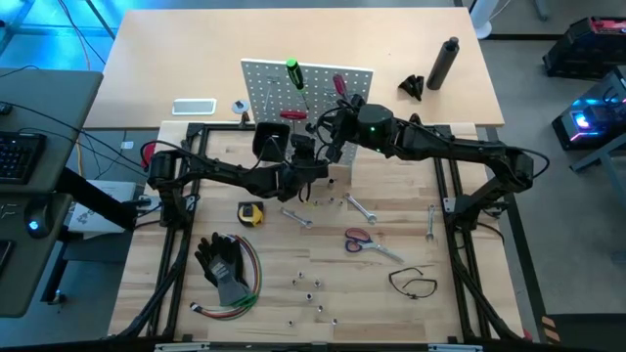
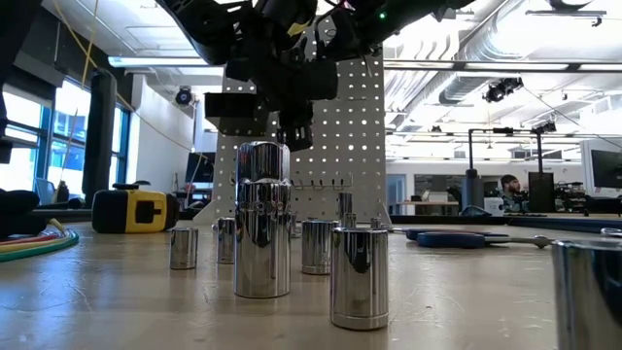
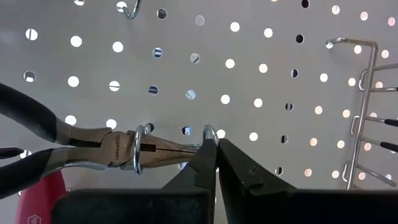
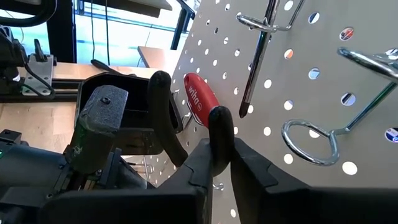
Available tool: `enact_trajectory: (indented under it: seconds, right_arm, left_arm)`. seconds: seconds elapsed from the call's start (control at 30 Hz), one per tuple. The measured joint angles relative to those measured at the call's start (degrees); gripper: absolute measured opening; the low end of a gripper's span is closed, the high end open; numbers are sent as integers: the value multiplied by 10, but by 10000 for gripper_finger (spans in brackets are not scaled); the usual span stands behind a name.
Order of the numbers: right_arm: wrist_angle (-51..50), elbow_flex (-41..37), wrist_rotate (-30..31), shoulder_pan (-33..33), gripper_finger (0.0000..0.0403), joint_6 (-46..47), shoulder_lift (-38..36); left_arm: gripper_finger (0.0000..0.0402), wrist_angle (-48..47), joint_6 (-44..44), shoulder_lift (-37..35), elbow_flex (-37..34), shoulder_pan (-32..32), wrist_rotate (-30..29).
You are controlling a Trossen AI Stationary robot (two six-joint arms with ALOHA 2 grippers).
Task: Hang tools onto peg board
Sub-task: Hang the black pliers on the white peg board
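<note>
Now your left end effector [image 3: 216,163] is pinched shut on the pliers [image 3: 106,148] nose at the peg board [image 3: 249,74] rings while the right end effector [image 4: 219,163] clamps a handle, so feed them level.
</note>
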Motion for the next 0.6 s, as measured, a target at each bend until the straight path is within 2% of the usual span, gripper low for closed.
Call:
enact_trajectory:
  seconds: [0.6]
  right_arm:
    - [22, -1, -19, 4, 26, -26, 1]
  left_arm:
    - [0, -2, -1, 0, 0, 0, -5]
